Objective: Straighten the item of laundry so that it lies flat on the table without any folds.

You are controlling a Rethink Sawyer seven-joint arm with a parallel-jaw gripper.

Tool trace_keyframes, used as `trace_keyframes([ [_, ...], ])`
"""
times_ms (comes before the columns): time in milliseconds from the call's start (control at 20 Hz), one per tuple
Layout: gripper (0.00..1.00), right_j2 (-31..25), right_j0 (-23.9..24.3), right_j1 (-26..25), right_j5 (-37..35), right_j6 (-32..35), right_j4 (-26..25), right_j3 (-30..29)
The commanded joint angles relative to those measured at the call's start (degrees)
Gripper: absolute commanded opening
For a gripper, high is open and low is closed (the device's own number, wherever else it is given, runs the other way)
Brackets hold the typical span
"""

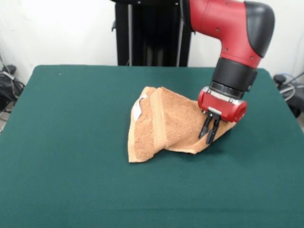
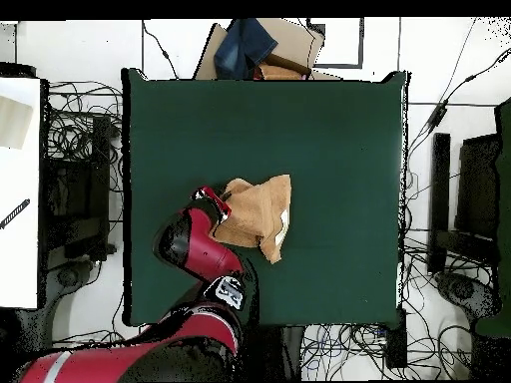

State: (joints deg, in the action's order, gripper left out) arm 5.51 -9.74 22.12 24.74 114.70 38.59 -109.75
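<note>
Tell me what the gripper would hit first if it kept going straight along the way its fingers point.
Probably the towel: the gripper points down, slightly tilted, with its fingers close together at the cloth's raised edge. The table lies just beneath; depth is unclear.

Towel (image 1: 164, 124) orange-tan terry, woven border band same tone, small white label (image 1: 137, 109). Table (image 1: 71, 142) dark green, felt-like. Arm (image 1: 228, 23) red with black joints; gripper (image 1: 209, 129) black below red collar.

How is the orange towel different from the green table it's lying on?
The towel is small, orange-tan and rumpled into folds; the table is far larger, dark green and flat. The gripper reaches the towel's edge, not the bare tabletop. Both look soft and matte.
</note>
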Motion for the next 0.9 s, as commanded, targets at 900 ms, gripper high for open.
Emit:
trace_keyframes([
  [900, 0.00, 2.2, 0.4, 13.6, -24.3, 9.8, -0.2, -5.3],
])
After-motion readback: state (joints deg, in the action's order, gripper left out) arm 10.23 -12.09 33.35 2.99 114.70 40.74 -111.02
